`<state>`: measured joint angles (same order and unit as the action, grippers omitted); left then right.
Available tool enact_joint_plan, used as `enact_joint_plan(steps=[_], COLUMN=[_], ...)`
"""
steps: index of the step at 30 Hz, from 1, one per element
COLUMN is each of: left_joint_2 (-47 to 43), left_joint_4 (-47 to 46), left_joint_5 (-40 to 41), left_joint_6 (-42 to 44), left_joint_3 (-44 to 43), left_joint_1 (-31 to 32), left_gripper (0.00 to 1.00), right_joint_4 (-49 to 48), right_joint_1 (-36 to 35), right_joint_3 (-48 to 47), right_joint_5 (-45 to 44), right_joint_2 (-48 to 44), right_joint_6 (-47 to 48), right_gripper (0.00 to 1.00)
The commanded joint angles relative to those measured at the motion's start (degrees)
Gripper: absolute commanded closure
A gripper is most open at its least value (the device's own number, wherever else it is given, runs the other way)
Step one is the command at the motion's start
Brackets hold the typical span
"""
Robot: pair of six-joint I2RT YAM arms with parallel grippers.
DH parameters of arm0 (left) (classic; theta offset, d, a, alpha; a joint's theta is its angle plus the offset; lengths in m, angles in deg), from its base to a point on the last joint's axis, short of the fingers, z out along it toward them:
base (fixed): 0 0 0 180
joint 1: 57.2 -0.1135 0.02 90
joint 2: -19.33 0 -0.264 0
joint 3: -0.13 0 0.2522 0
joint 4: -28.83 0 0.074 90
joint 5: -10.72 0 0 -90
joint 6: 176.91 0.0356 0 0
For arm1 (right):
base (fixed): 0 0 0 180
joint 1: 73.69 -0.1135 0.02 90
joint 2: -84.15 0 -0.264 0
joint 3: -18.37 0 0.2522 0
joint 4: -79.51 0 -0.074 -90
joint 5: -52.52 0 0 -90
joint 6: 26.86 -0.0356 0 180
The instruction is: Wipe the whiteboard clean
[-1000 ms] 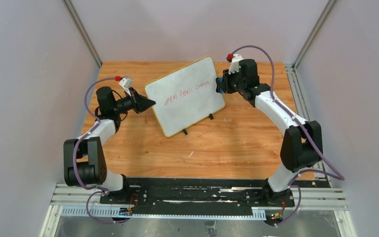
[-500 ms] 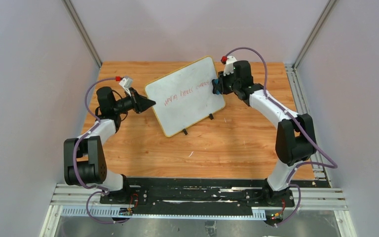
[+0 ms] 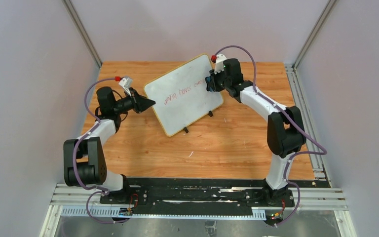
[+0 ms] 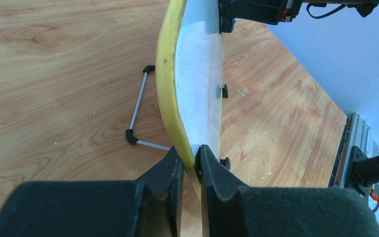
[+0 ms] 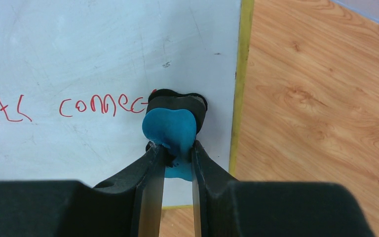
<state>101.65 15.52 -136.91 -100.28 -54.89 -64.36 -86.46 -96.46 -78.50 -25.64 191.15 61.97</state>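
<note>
Orange-brown wooden table [image 3: 237,143] carries a yellow-rimmed rectangular whiteboard [image 3: 182,101], propped tilted at centre rear, red handwriting present. Left gripper [image 4: 191,154] clamps its yellow edge. Right gripper [image 5: 177,153] pinches a small blue-and-black eraser [image 5: 170,126], which is pressed against the writing's end.

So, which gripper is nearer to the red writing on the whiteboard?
Right. The right gripper holds the blue eraser at the end of the red writing; the left gripper clamps the edge of the whiteboard.

Right tool [image 5: 176,148] presses blue eraser [image 5: 170,126] against whiteboard [image 5: 79,49].
</note>
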Motion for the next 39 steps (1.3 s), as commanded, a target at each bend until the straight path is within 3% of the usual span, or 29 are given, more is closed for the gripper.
enact_joint_plan(steps=[1, 14, 32, 39], left_joint_2=[-0.8, -0.4, -0.7, -1.4], left_joint_4=[0.9, 1.4, 1.4, 2.1], left_joint_5=[3.7, 4.0, 3.8, 3.4], left_joint_6=[5.6, 6.2, 5.9, 6.3], left_joint_3=[-0.5, -0.6, -0.7, -0.5], left_joint_1=[-0.1, -0.2, -0.2, -0.1], left_gripper=[1.0, 1.0, 1.0, 1.0], right_joint_4=[-1.7, -0.3, -0.7, 2.0], right_joint_1=[-1.6, -2.1, -10.8, -10.0], right_joint_3=[-3.6, -6.8, -8.1, -12.5], right_joint_5=[-3.2, -4.2, -2.5, -6.8], right_joint_2=[2.5, 4.1, 3.1, 6.3], right_joint_6=[2.2, 2.4, 1.3, 4.3], right_gripper=[0.99, 0.99, 0.99, 0.99])
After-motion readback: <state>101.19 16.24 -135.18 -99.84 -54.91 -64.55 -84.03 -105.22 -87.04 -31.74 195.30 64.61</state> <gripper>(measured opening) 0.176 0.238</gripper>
